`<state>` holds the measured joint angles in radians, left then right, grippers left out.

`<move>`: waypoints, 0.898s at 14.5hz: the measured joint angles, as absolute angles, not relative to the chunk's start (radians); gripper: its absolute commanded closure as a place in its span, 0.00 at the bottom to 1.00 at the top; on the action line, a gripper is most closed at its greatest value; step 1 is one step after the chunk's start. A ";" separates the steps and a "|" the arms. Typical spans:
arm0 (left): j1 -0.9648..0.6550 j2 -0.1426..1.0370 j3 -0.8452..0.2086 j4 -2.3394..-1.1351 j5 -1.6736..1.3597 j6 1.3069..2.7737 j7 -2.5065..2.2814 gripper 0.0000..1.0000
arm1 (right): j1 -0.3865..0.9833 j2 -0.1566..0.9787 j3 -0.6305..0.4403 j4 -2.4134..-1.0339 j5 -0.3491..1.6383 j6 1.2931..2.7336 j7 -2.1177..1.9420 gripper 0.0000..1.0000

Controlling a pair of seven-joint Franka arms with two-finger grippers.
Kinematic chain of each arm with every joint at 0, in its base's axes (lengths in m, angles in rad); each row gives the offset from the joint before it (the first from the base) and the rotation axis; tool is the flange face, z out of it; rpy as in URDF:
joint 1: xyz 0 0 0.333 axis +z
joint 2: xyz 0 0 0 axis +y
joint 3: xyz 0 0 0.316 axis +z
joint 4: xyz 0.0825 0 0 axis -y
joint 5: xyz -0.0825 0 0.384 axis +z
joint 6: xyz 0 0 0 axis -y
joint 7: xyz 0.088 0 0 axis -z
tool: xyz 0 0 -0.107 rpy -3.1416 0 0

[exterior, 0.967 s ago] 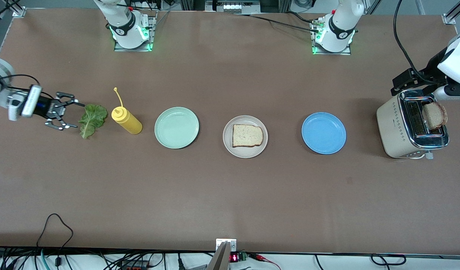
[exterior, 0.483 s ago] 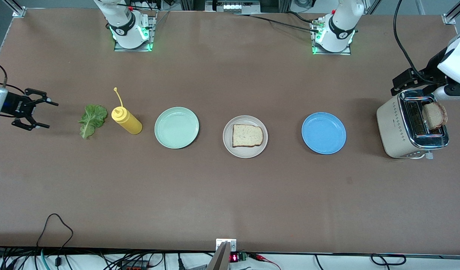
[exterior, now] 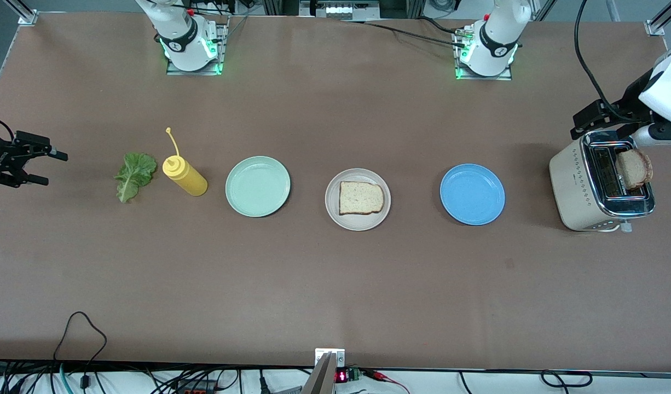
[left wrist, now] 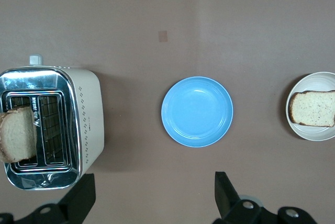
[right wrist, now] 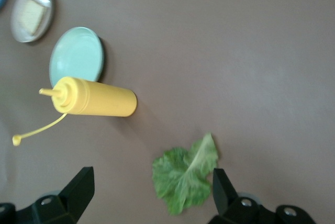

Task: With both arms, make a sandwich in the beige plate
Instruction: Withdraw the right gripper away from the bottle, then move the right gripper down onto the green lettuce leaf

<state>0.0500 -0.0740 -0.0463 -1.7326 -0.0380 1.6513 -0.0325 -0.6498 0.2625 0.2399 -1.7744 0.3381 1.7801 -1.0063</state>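
One bread slice point(exterior: 360, 198) lies on our beige plate point(exterior: 333, 210). Our right gripper point(exterior: 44, 168) gapes empty beside the lettuce point(exterior: 133, 174). Our left gripper point(left wrist: 152, 195) gapes empty above the toaster point(exterior: 583, 186).

The right gripper point(right wrist: 149, 195), jaws wide, hangs over the brown surface point(right wrist: 235, 51). Lettuce leaf point(right wrist: 186, 174) lies beside a yellow squeeze bottle point(right wrist: 94, 97), near the mint green plate point(right wrist: 77, 56).
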 measured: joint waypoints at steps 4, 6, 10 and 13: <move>0.050 -0.074 -0.046 -1.733 -0.038 1.651 -0.032 0.00 | -0.557 0.239 0.241 -1.770 0.141 1.780 -0.634 0.00; 0.050 -0.074 -0.046 -1.733 -0.038 1.651 -0.032 0.00 | -0.524 0.244 0.241 -1.774 0.046 1.784 -0.485 0.00; 0.050 -0.074 -0.046 -1.733 -0.038 1.651 -0.032 0.00 | -0.482 0.272 0.241 -1.807 -0.065 1.832 -0.221 0.00; 0.050 -0.074 -0.047 -1.733 -0.038 1.651 -0.032 0.00 | -0.470 0.296 0.241 -1.856 -0.117 1.911 -0.118 0.00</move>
